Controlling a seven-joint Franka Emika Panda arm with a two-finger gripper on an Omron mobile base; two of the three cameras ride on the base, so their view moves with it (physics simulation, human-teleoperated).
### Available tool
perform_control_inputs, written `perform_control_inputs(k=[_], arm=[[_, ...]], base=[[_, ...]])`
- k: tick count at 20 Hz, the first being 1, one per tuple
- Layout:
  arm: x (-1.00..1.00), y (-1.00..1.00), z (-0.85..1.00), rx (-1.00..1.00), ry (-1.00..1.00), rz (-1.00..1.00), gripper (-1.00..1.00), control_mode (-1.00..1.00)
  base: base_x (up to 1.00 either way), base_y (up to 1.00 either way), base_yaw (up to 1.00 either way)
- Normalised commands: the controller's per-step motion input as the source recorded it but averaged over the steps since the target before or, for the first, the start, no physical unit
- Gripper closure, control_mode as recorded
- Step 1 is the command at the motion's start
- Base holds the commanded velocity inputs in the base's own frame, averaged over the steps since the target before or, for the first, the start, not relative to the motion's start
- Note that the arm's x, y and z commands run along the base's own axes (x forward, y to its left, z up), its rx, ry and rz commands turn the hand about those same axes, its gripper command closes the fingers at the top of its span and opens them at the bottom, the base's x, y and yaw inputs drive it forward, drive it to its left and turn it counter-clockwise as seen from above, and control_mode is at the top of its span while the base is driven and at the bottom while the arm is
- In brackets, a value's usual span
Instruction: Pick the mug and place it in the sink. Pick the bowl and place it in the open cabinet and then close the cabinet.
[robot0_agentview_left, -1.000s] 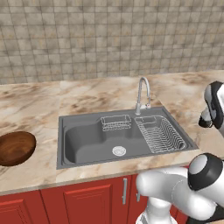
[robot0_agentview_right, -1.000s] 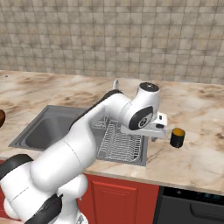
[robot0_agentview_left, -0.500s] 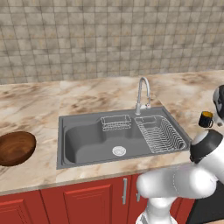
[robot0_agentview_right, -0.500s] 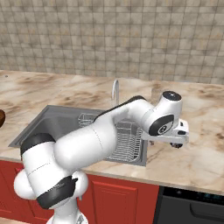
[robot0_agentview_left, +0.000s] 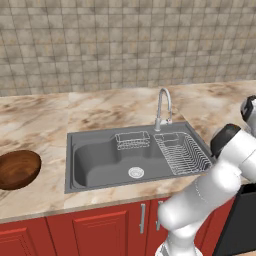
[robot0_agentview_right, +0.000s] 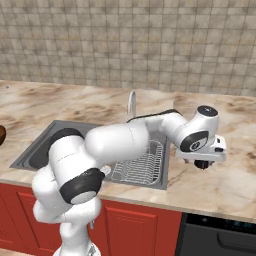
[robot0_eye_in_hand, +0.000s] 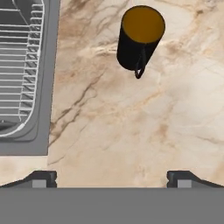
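A black mug (robot0_eye_in_hand: 139, 38) with an orange inside stands upright on the marble counter to the right of the sink (robot0_eye_in_hand: 52, 65), its handle turned toward my gripper (robot0_eye_in_hand: 113, 178). The gripper is open wide, above the counter and short of the mug, with nothing between its fingertips (robot0_eye_in_hand: 43, 177). From the right base, the hand (robot0_agentview_right: 205, 149) hides the top of the mug's dark body (robot0_agentview_right: 202, 165). The brown wooden bowl (robot0_agentview_left: 19, 169) sits on the counter left of the sink (robot0_agentview_left: 100, 165). The cabinet is out of view.
A wire rack (robot0_agentview_left: 181, 152) lies in the sink's right side, with a small basket (robot0_agentview_left: 132, 140) and the curved faucet (robot0_agentview_left: 164, 105) behind. Red base cabinets (robot0_agentview_left: 100, 232) run below the counter. A dark appliance top (robot0_agentview_right: 220, 235) sits lower right.
The arm has swung right, from over the sink's edge to above the counter, bringing the hand near the mug. Bowl and mug have stayed in place.
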Motion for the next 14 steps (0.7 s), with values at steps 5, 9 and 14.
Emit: perform_control_inputs(k=[5, 9, 14], arm=[[0.42, -0.28, -0.17, 0.0, 0.01, 0.0, -1.0, -1.0], [0.35, -0.17, -0.15, 0.0, 0.04, 0.0, -1.0, -1.0], [0.35, -0.12, -0.1, 0.0, 0.07, 0.0, -1.0, -1.0]], base=[[0.0, 0.0, 0.0], [0.0, 0.0, 0.0], [0.0, 0.0, 0.0]])
